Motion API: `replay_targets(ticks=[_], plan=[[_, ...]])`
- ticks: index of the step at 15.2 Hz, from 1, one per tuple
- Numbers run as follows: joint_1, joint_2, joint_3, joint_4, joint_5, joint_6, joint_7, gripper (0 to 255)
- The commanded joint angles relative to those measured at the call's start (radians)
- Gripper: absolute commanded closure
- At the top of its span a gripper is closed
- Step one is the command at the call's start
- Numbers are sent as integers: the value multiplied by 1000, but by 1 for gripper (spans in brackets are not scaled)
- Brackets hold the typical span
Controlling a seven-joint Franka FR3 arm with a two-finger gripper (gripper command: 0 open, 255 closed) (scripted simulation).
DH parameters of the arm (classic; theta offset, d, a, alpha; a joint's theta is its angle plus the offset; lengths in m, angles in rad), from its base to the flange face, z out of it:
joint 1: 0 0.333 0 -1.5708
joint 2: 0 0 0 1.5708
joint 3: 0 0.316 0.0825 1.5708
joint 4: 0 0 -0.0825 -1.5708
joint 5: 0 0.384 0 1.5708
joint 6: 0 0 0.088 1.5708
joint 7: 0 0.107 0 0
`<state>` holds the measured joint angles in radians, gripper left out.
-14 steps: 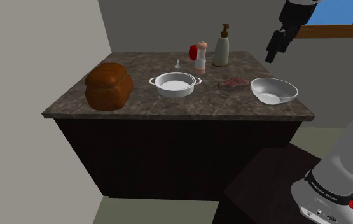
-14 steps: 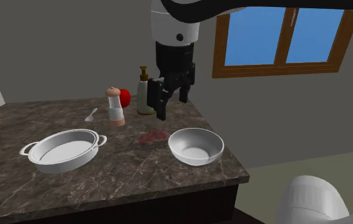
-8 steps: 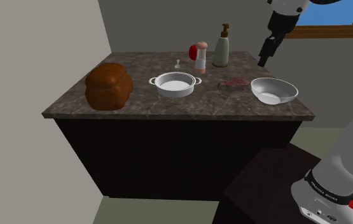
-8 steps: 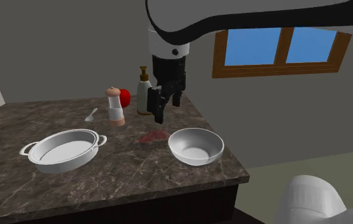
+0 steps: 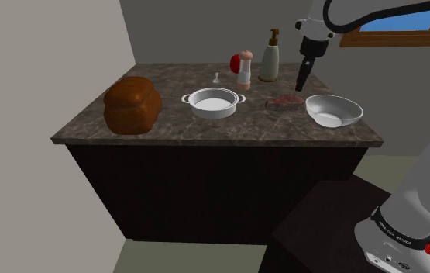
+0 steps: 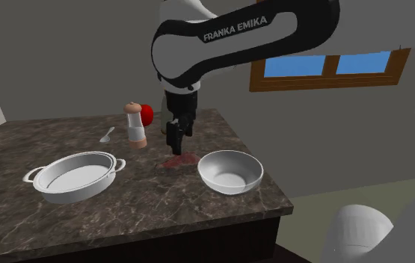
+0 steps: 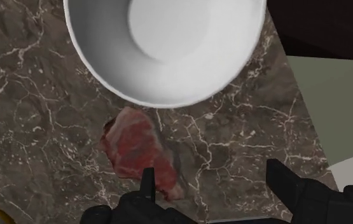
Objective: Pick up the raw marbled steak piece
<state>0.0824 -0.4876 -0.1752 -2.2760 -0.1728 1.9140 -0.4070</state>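
The raw steak (image 7: 140,149) is a small red, white-marbled piece lying flat on the dark marbled counter (image 5: 174,124), right beside a white bowl (image 7: 165,44). My black gripper (image 7: 213,184) hangs open just above the counter; one fingertip (image 7: 147,181) is over the steak's near end and the other (image 7: 283,181) is over bare stone. In the shoulder view the gripper (image 5: 302,79) points down just above the steak (image 5: 287,101). The second exterior view has the gripper (image 6: 174,142) directly over the steak (image 6: 181,161).
The white bowl (image 5: 334,110) stands near the counter's edge by the steak. A white two-handled pan (image 5: 214,102), a brown bread loaf (image 5: 132,105), a pepper mill (image 5: 244,71), a red fruit (image 5: 237,60), a soap bottle (image 5: 270,57) and a small spoon (image 5: 216,77) share the counter.
The arm has swung in from beyond the counter's far corner and come down, turning the gripper to point at the steak. Nothing on the counter has moved.
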Motion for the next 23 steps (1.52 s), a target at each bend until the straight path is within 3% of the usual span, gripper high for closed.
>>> replay_targets(ticks=[1,10,19,20,23], plan=[[13,72,-33,21,5,47,-79,0],[63,401,-117,167,93,194,-398,0],[60,438,-120,102,101,295,-402,0],[60,440,-120,103,102,295,-403,255],[60,440,-120,103,102,295,-403,255]])
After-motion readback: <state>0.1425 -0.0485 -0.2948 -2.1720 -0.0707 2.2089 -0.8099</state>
